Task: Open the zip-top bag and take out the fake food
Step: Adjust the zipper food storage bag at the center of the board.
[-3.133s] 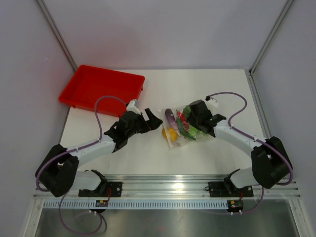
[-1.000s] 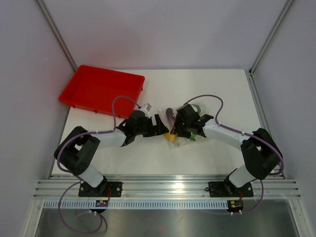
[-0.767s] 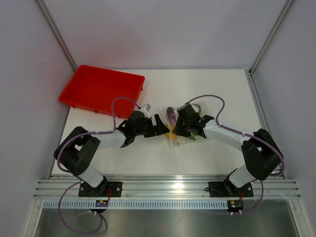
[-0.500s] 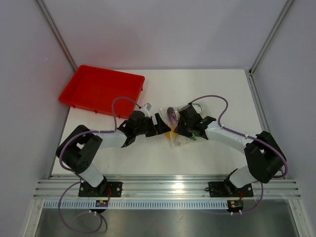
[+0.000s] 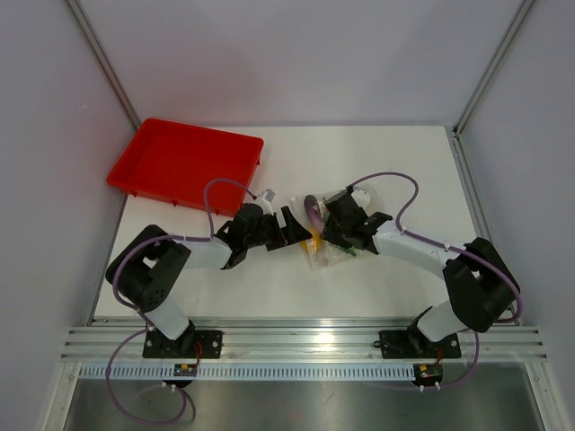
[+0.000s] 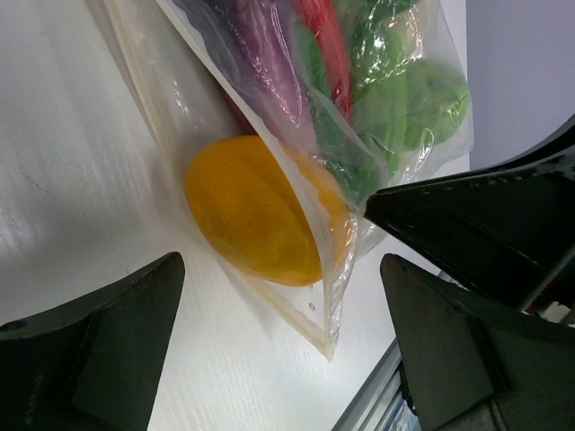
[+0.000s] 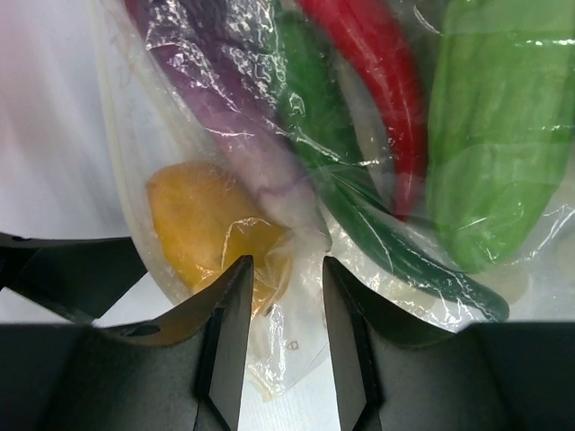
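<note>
The zip-top bag (image 5: 325, 253) lies mid-table, clear and crinkly, with the fake food inside. A round yellow piece (image 6: 256, 220), a long purple piece (image 7: 225, 117), a red piece (image 7: 386, 81) and green pieces (image 7: 490, 135) show through the film. My left gripper (image 6: 280, 269) stands wide open just left of the bag, the yellow piece and the bag's corner (image 6: 328, 334) between its fingers (image 6: 99, 350). My right gripper (image 7: 287, 265) sits over the bag, jaws partly narrowed with a gap, and a bunched fold of film lies between its fingers (image 7: 225, 350). In the top view the two grippers (image 5: 295, 229) (image 5: 331, 224) nearly meet.
A red tray (image 5: 184, 162) sits at the far left of the white table (image 5: 395, 171). Grey walls close in the sides and back. The aluminium rail (image 5: 296, 337) with both arm bases runs along the near edge. The right arm's black gripper body (image 6: 503, 224) fills the right of the left wrist view.
Over three seconds both grippers have closed in on the bag from either side. In the last second the left one has crept slightly right and the right one has shifted a little to the right.
</note>
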`<state>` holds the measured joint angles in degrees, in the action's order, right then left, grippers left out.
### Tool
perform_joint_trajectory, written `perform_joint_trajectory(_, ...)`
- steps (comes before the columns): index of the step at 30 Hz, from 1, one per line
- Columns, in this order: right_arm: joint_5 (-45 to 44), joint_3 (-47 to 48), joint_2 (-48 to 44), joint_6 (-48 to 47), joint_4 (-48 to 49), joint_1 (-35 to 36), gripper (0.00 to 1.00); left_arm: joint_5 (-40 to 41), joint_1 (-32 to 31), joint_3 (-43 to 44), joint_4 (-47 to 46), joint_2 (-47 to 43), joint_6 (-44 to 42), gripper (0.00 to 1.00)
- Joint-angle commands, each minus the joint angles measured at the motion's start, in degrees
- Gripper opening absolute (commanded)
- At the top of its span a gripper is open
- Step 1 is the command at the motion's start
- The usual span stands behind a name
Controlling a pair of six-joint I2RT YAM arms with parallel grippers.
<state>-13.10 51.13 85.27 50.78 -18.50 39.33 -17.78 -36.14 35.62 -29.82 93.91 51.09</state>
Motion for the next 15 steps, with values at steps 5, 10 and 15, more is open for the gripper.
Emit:
perform_joint_trajectory(5, -1.58, 2.74, 5.24, -0.86, 2.33, 0.31, 0.41, -1.2, 0.28, -1.07, -5.59, 0.84, 1.82, 0.94)
perform_joint_trajectory(10, -1.05, 3.01, 6.57, -0.86, 2.77, 0.31, 0.4, -0.59, 0.28, -1.6, -5.33, 0.84, 2.08, 0.94)
perform_joint_trajectory(15, -0.43, 2.57, 6.57, -0.95, 3.91, 0.31, 0.37, 1.08, 0.28, -1.43, -3.14, 1.01, 1.82, 0.92)
